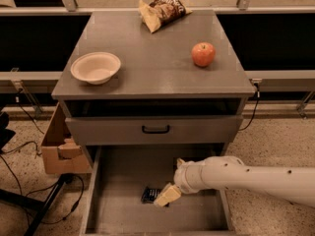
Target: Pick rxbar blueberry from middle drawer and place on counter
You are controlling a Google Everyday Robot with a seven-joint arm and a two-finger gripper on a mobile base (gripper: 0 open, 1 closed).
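The grey tabletop (152,58) of the drawer cabinet fills the upper half of the view. Below it is a shut drawer front (108,130) with a black handle. Under that front the middle drawer (123,181) is pulled out towards the camera, showing its plain grey floor and low side walls. A white robot arm (256,173) comes in from the right edge and slants down to the left into the open drawer. A brown cardboard box (61,149) sits on the speckled floor just beside the cabinet's left side, with dark cables trailing near it. On the tabletop, a crinkled yellow-brown chip bag (161,9) lies at the back edge, a pale bowl (95,67) stands upright near the front left, and a red apple (203,54) sits to the right, well apart from both. The pale tool (167,195) at the arm's end hangs low over the drawer floor, right against the rxbar blueberry (149,194). The tool is open and has hold of nothing. The small dark bar lies flat on the drawer floor near its middle, partly hidden by the tool on its right side.
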